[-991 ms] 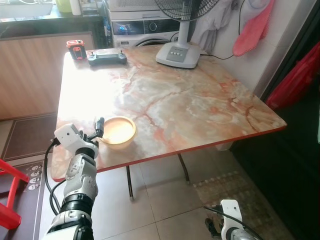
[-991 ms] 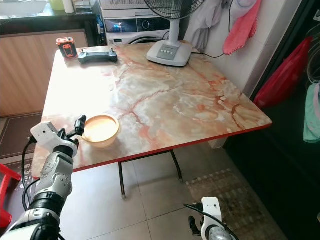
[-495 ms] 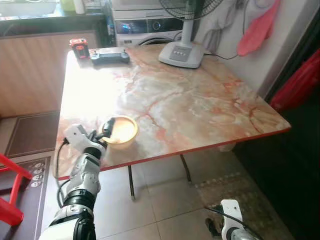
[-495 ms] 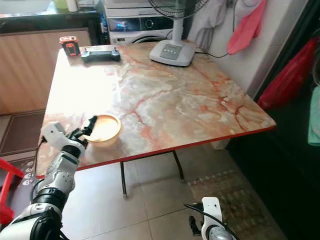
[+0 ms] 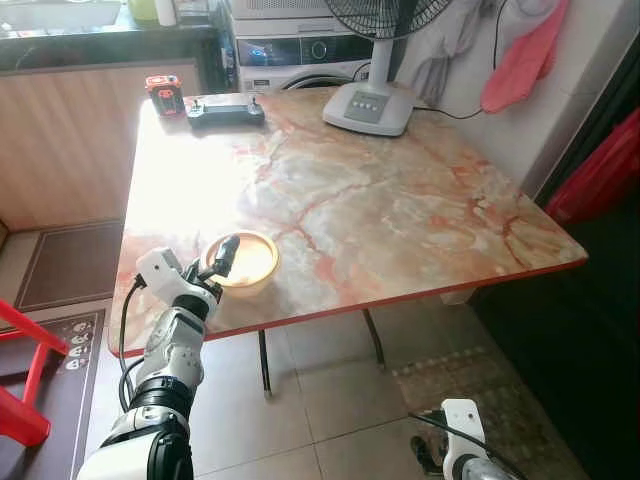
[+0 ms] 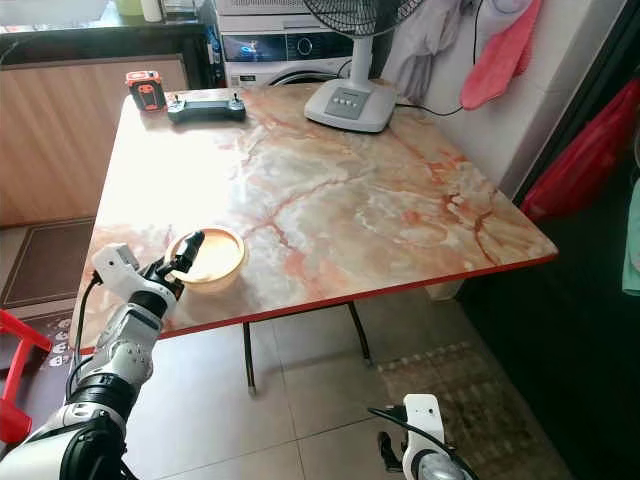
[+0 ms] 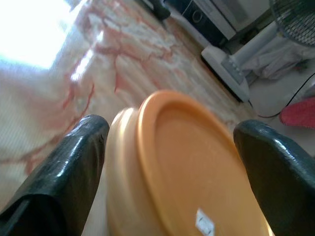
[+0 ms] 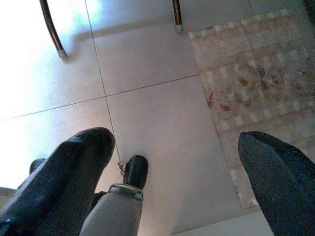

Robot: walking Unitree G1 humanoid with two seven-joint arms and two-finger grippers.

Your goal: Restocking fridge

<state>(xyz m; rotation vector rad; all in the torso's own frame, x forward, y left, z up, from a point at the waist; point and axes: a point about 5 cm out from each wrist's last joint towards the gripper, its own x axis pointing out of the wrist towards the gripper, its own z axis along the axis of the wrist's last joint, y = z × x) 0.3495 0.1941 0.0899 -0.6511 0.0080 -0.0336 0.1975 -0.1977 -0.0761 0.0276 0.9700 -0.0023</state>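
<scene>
A shallow orange bowl point(image 5: 248, 264) sits on the marble table point(image 5: 380, 200), near its front left corner. My left gripper point(image 5: 218, 264) has reached it from the table's edge and is open. In the left wrist view the bowl point(image 7: 187, 162) lies between the two black fingers point(image 7: 74, 157), which stand wide apart on either side of its rim. I cannot tell whether a finger touches it. My right gripper point(image 8: 174, 140) hangs low over the tiled floor, open and holding nothing.
A fan base point(image 5: 370, 105), a black handheld controller point(image 5: 225, 110) and a small red-and-black device point(image 5: 165, 95) stand at the table's far side. A washing machine point(image 5: 300, 50) is behind. A red stool point(image 5: 25, 385) is at the left and a rug point(image 5: 470, 385) on the floor.
The camera has shifted a little. My left gripper has moved to the right from beside the bowl until its fingers straddle the rim. The bowl has stayed in place.
</scene>
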